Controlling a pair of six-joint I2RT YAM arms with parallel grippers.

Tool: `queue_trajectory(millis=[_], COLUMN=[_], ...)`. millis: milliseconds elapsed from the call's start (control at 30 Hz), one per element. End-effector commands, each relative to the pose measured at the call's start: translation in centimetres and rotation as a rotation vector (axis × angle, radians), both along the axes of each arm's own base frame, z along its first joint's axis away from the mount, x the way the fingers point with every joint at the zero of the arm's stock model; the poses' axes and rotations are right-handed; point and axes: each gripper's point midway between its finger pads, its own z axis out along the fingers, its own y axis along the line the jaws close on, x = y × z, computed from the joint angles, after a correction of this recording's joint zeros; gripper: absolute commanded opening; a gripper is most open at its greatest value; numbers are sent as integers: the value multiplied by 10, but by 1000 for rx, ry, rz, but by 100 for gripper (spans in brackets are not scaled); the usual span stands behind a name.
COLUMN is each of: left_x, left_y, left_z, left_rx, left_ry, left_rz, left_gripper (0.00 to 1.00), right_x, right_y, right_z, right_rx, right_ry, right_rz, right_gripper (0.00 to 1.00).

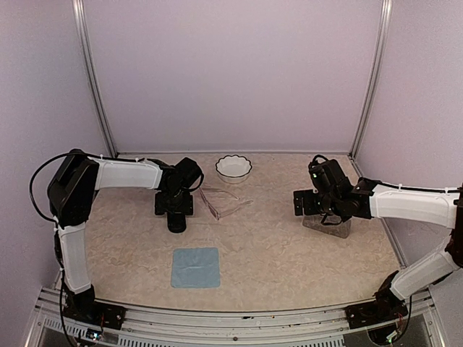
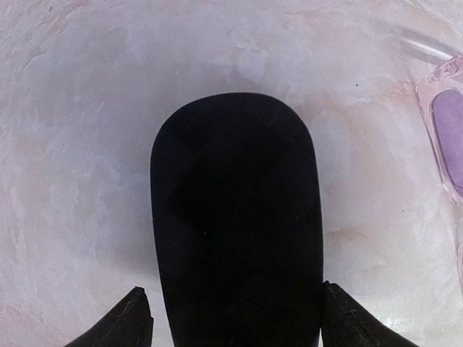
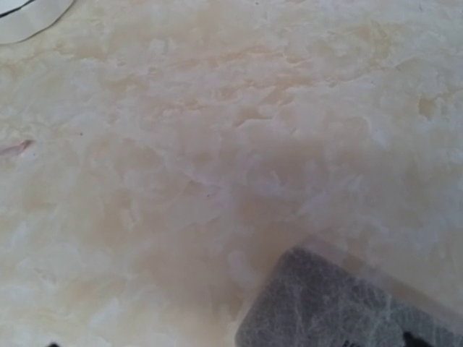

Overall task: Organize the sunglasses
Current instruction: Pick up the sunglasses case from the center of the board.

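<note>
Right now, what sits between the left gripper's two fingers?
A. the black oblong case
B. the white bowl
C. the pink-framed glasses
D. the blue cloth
A: in the left wrist view the black oblong case lies between the fingers of the left gripper, while the pink-framed glasses lie off at the right edge.

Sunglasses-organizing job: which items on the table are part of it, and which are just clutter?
Job:
- pale pink-clear sunglasses
- black glasses case, straddled by the left gripper
- grey speckled case, probably storage too

Lying about:
- white bowl
- blue cloth
</note>
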Motion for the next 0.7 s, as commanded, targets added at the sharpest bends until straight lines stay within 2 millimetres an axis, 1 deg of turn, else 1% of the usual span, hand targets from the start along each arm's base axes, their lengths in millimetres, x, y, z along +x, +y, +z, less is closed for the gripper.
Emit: queue_trajectory(millis=[0, 167, 400, 433, 533, 667], left_x=[4, 3, 3, 3, 3, 3], left_y=[1, -1, -3, -3, -3, -5], left_z=[8, 5, 7, 7, 7, 15], left_rx=[9, -2, -14, -14, -16, -42], left_ry=[-19, -10, -17, -17, -15, -35], left_rz=[9, 3, -1, -2, -4, -5], left_gripper=[76, 69, 57, 54, 43, 37], right_x=[0, -1, -3, -3, -3, -2], right_y=[0, -1, -2, -2, -1, 2], right_z=[0, -2, -6, -6, -5, 0], right_rx=[7, 4, 1, 2, 5, 21], right_ry=[-5, -1, 7, 6, 7, 0], right_rz=[-1, 0, -1, -1, 0, 11], right_gripper=[100, 100, 100, 100, 100, 100])
